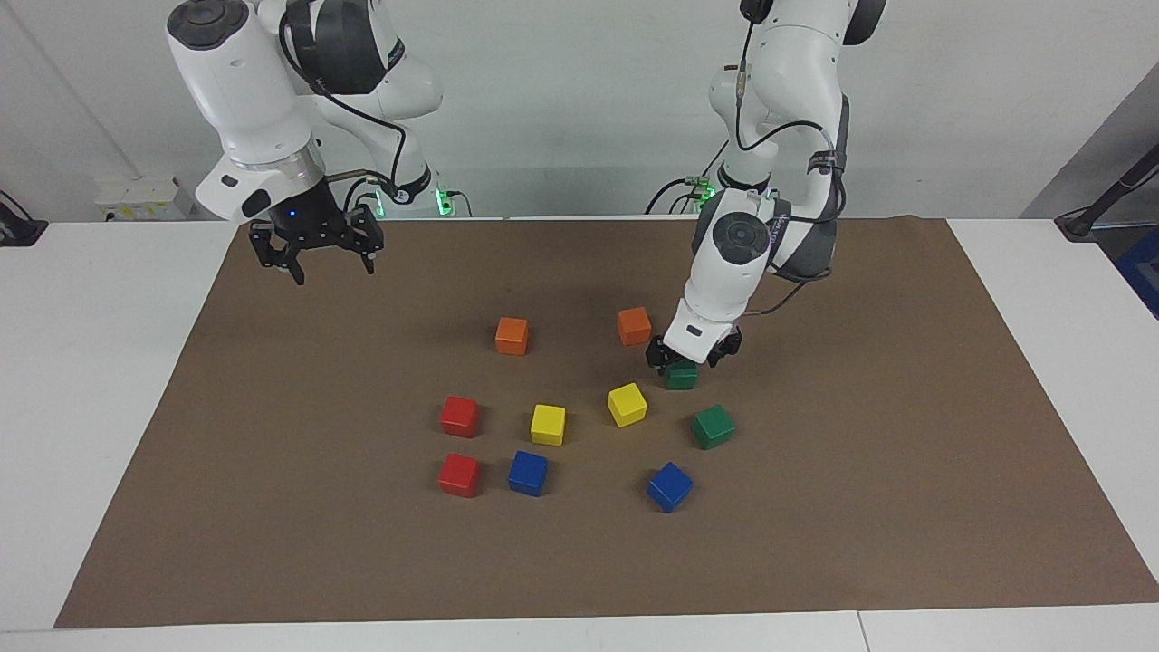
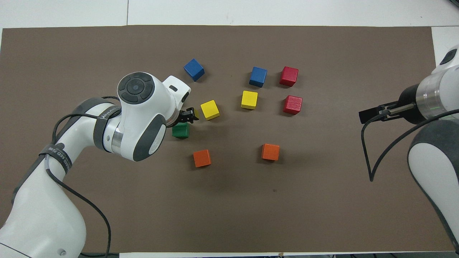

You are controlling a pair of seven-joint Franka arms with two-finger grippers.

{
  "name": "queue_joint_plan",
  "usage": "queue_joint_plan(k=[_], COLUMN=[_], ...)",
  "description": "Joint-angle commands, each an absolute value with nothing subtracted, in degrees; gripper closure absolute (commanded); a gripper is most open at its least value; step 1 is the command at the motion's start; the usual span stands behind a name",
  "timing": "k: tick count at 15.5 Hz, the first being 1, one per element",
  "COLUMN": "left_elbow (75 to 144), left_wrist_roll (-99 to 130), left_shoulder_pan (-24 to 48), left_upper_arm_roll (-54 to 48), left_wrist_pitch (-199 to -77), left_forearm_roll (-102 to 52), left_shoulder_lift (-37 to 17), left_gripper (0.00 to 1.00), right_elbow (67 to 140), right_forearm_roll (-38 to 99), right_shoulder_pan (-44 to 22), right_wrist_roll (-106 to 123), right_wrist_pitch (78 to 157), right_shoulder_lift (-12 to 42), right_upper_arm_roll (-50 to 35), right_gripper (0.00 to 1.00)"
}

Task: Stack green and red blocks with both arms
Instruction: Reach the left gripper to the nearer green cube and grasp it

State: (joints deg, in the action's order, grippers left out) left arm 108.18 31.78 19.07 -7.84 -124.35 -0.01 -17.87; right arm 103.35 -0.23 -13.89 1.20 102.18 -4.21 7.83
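While the right gripper (image 1: 316,260) waits with jaws spread above the brown mat (image 1: 905,453), the left gripper (image 1: 693,355), jaws likewise spread, sits low over one green block (image 1: 681,377), with the other green block (image 1: 713,426) and two red blocks (image 1: 459,417) resting apart on that mat.

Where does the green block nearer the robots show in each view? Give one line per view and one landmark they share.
Facing view: the green block nearer the robots sits just under the left end effector, beside the yellow block.
Overhead view: the same green block peeks out below the left arm's wrist.
Shared landmark: the orange block next to it, nearer the robots.
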Motion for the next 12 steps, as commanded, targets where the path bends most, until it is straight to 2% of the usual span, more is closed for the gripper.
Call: queue_joint_plan(k=[1, 4, 7, 9, 10, 11, 12], left_elbow=[110.74, 113.20, 113.38, 114.08, 114.26, 114.34, 114.35], left_wrist_roll=[32.08, 32.52, 33.13, 33.57, 34.36, 36.02, 38.56], left_shoulder_pan=[19.25, 19.42, 19.95, 20.21, 20.74, 20.74, 20.83], left_upper_arm_roll=[-7.38, -7.38, -7.38, -7.38, -7.38, -7.38, -7.38], left_wrist_pitch=[-127.70, -130.86, -131.31, -131.22, -130.87, -130.26, -129.82], left_forearm_roll=[0.53, 0.53, 0.53, 0.53, 0.53, 0.53, 0.44], left_shoulder_lift=[-17.49, -17.58, -18.37, -18.46, -18.37, -18.28, -18.19], left_gripper=[0.00, 0.00, 0.02, 0.22, 0.47, 0.84, 1.00], right_elbow=[104.94, 106.69, 107.14, 107.40, 107.49, 107.40, 107.40], right_forearm_roll=[-0.09, -0.09, -0.17, -0.17, -0.18, -0.18, -0.18], right_shoulder_pan=[-16.51, -17.93, -19.95, -20.30, -20.39, -20.48, -20.48], right_wrist_roll=[-6.48, -12.02, -20.11, -21.18, -21.27, -21.79, -22.84], right_wrist_pitch=[104.58, 108.79, 115.21, 118.37, 120.13, 121.63, 122.68], right_shoulder_lift=[-4.57, -2.82, 2.79, 5.96, 7.63, 9.13, 10.27], right_upper_arm_roll=[7.47, 7.47, 7.47, 7.47, 7.47, 7.47, 7.47], right_gripper=[0.00, 0.00, 0.00, 0.00, 0.00, 0.00, 0.00])
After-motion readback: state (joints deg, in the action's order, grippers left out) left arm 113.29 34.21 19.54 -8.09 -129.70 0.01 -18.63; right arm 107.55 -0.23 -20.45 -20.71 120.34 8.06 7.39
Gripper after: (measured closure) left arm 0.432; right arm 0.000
